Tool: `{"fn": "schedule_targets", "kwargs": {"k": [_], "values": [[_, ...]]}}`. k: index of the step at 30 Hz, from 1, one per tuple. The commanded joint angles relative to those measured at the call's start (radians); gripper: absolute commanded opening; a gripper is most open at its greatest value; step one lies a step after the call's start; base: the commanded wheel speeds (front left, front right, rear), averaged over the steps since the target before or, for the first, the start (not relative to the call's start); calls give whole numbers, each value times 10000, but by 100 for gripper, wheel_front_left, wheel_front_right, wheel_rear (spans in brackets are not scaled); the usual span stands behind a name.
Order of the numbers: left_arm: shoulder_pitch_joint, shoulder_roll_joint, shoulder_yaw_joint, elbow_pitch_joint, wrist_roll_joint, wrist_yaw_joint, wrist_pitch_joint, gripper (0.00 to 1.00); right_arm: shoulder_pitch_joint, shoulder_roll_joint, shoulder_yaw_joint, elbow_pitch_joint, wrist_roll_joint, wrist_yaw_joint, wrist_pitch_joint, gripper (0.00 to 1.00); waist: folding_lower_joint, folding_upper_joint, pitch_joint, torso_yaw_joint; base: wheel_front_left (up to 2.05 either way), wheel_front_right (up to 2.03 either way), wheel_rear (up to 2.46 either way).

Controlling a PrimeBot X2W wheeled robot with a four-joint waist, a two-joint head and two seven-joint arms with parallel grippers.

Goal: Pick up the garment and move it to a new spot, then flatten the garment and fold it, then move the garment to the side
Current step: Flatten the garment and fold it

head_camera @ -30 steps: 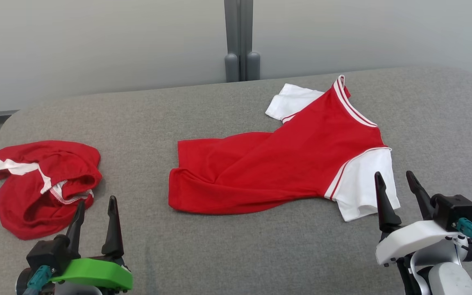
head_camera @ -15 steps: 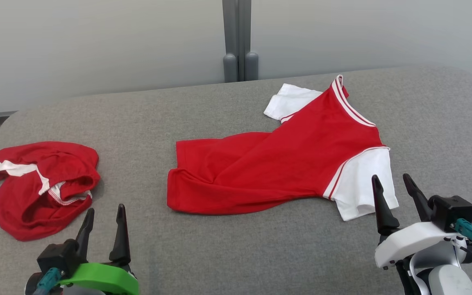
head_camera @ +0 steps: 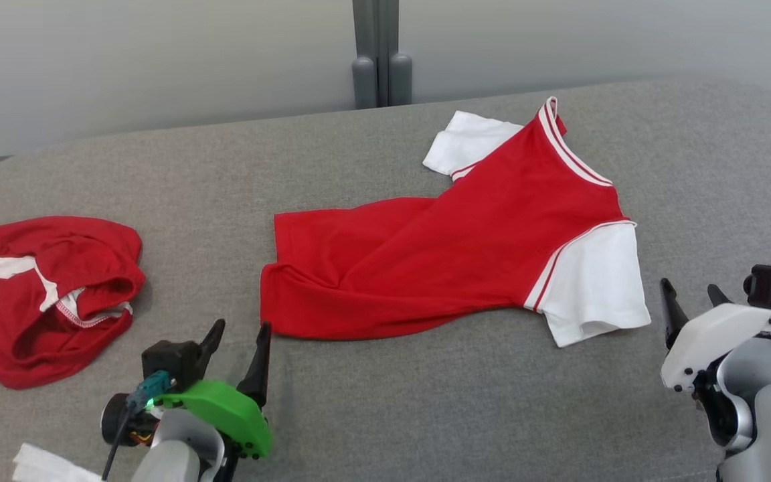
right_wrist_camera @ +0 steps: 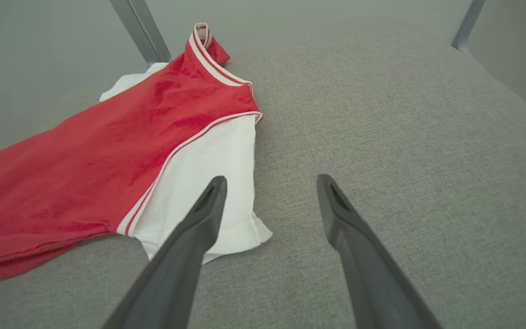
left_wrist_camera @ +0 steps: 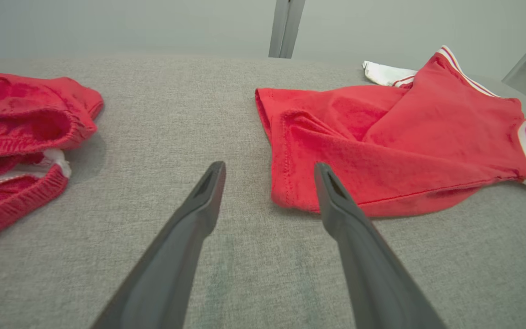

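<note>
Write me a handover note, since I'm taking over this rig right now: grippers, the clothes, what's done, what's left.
Left gripper: open, empty, just short of the near hem corner of the shirt.
Right gripper: open, empty, beside the white sleeve.
The shirt lies spread on the grey surface, hem end rumpled, unfolded. Red shorts lie bunched at the far left.
Done: no fold yet; whether the shirt was already moved can't be told.
Left: flatten, fold, move it aside.
</note>
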State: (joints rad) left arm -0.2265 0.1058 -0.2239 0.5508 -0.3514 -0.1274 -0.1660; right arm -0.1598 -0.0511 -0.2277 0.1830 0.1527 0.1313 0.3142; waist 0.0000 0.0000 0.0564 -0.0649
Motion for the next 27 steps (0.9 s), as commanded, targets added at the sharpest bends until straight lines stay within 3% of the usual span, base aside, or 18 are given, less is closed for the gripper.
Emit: {"fn": "schedule_targets", "kwargs": {"k": [1,6,12,26,27], "values": [[-277,44,-140,236,78,-26,35,100,-335,-2,-116,198,-58,-11,232,100,0,0,359,-96,0,0,0],[-1038,-27,-690,1100,-166,-27,-23,100,-1057,-1,-279,1186,70,-11,857,100,0,0,811,-153,0,0,0],[-1550,-15,-1050,1859,-522,-30,-287,100,-1553,-13,218,2069,143,-12,1266,100,0,0,1086,-216,0,0,0],[-2190,-31,-1606,2863,-1086,-32,-614,100,-1718,-7,593,2184,-359,-12,1183,100,0,0,1249,-221,0,0,0],[-2212,-47,-1675,2928,-1190,-32,-580,89,-1711,-7,617,2167,-365,-11,1192,100,0,0,1263,-236,0,0,0]]}}
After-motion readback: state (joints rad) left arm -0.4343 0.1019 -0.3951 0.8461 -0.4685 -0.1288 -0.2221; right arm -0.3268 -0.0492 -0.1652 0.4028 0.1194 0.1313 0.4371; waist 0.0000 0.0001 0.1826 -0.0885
